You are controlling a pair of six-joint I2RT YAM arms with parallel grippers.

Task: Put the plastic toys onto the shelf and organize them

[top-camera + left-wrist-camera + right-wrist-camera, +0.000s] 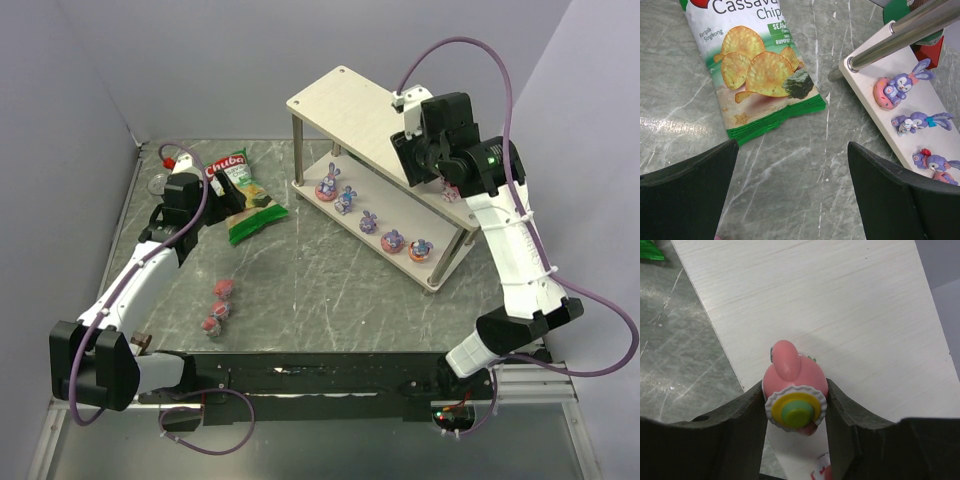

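While my right hand [795,390] is clenched on a pink toy [795,372], squeezing its rounded body from both sides, it hangs over a pale wooden board of the shelf [340,105], near the shelf's right end. The upper of the 2 tiers lies beneath it. The toy's white frilled base, with a yellow ring and a green centre, faces my wrist camera, and its pink head points down toward the board.

My left hand [790,200] is released, with its fingers spread wide and nothing between them, and it hovers above the grey desk [790,165]. Just beyond it the green chip bag [755,65] lies flat on the desk, near the left end of the shelf.

On the lower board 5 purple bunny-eared toys [368,221] stand in a row, several on pink-orange bases. 3 of them show in my left wrist view, just beside a metal post [905,37]. 3 reddish toys [223,288] lie close together on the desk, well apart from the shelf, toward the front left.
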